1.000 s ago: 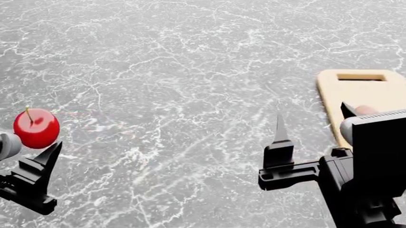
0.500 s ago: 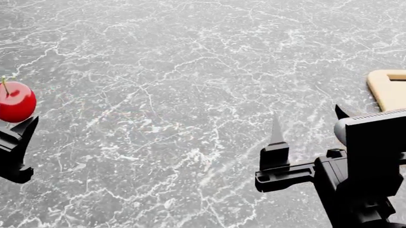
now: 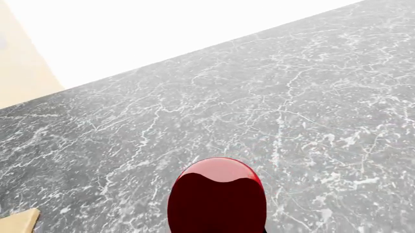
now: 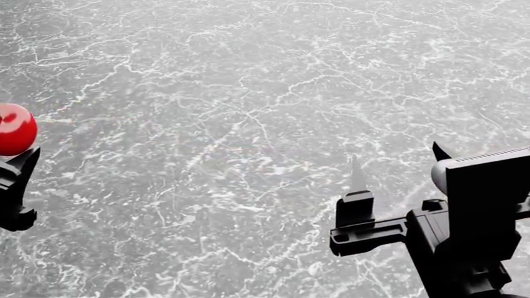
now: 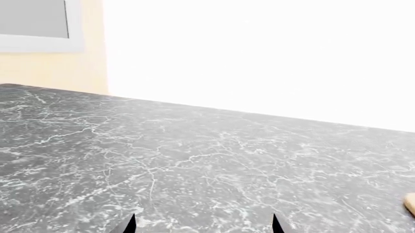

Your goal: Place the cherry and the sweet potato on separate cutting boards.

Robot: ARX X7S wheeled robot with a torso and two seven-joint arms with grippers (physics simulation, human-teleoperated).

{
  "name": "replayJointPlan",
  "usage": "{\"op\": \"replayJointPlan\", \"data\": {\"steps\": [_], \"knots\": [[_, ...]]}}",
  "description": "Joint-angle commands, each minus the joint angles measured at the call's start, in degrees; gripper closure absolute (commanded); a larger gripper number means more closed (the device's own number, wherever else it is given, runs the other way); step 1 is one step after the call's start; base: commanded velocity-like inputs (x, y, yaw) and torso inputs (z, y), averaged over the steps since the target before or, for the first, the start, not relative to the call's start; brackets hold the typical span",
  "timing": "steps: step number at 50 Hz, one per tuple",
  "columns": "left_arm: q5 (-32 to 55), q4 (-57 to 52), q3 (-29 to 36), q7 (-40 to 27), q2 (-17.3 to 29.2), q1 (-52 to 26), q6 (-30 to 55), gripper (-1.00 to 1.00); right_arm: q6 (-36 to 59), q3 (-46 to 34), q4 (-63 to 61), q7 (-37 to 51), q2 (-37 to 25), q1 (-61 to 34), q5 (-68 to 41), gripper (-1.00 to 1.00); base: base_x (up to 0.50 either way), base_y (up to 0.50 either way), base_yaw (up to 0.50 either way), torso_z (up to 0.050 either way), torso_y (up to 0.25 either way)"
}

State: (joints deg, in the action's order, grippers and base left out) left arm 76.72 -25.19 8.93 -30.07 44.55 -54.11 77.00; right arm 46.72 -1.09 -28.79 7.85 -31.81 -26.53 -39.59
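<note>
Cherry point(image 4: 14, 128) carried leftward, now at the head view's left edge.

Held shut in the left fingers point(image 4: 12, 162), clear above the grey bench point(image 4: 248, 124). Right fingers point(image 4: 396, 169) spread apart, empty. Beige board gone from head view since a second ago; sweet potato unseen, placement still pending.

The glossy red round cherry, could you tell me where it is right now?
In the head view the glossy red round cherry sits at the far left edge, between the left gripper's black fingers above the grey marble counter.
</note>
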Motion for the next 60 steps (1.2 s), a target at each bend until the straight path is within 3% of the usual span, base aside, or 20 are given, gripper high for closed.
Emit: {"op": "replayJointPlan", "data": {"steps": [1, 14, 20, 36, 47, 60], "knots": [[1.0, 0.9, -1.0, 0.6, -0.8, -0.8, -2.1, 1.00, -0.9, 0.6, 0.6, -1.5, 1.1, 0.4, 0.7, -1.00, 0.00, 0.33, 0.00, 0.000, 0.000], [-1.4, 2.6, -1.5, 2.2, 0.9, 0.5, -4.3, 1.00, -0.9, 0.2, 1.4, -1.2, 1.8, 0.5, 0.4, -1.00, 0.00, 0.24, 0.00, 0.000, 0.000], [-7.3, 7.4, -1.2, 5.7, 4.2, 2.7, -7.6, 1.00, -0.7, 0.3, 1.1, -1.3, 1.8, 1.0, -0.2, -1.00, 0.00, 0.00, 0.00, 0.000, 0.000], [-15.7, 18.1, -0.8, 7.6, 6.0, 5.9, -13.7, 1.00, -0.6, -0.8, 1.5, -1.0, 1.7, 0.8, 0.3, -1.00, 0.00, 0.00, 0.00, 0.000, 0.000], [-23.8, 29.6, 6.5, 12.2, 3.6, -4.5, -14.9, 1.00, 0.0, -0.7, 1.2, -0.5, 1.6, 0.3, -0.2, -1.00, 0.00, 0.00, 0.00, 0.000, 0.001], [-35.5, 51.8, 15.1, 18.7, -1.2, -18.8, -20.3, 1.00, 1.1, -2.1, 2.0, -0.4, 1.5, -0.4, -0.1, -1.00, 0.00, 0.00, 0.00, 0.000, 0.000]]}}
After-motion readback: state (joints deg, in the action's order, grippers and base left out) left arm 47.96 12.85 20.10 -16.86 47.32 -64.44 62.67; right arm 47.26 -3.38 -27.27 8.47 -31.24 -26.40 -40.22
